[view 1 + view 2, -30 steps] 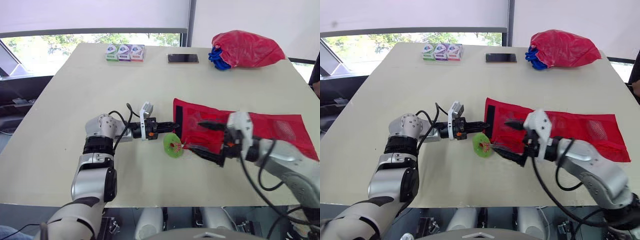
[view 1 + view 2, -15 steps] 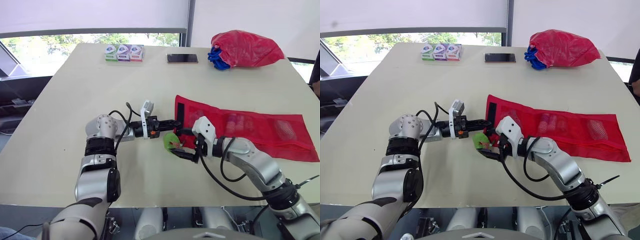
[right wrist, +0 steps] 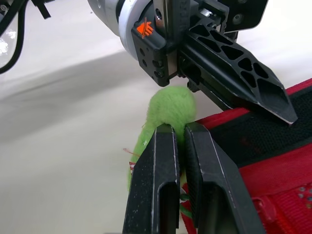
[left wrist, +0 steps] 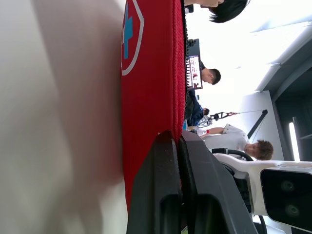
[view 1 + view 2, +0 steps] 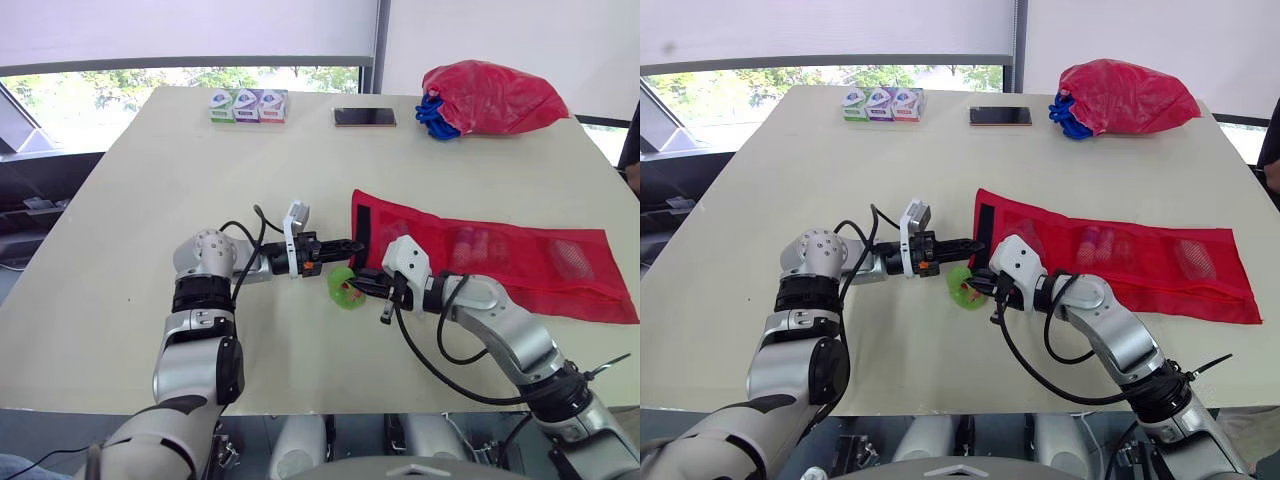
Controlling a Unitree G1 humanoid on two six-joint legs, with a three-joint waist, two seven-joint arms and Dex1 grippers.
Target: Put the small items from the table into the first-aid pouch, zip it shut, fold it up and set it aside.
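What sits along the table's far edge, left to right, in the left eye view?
row of three small boxes → dark phone → red bag

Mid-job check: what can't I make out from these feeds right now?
Eye views: the left gripper and right gripper cover the left end of the first-aid pouch.
Eye views: items in its mesh pockets blur behind the mesh.
Right wrist view: the fingers hide the pinched part of the green fuzzy item.
Eye views: labels on the three small boxes are too small.
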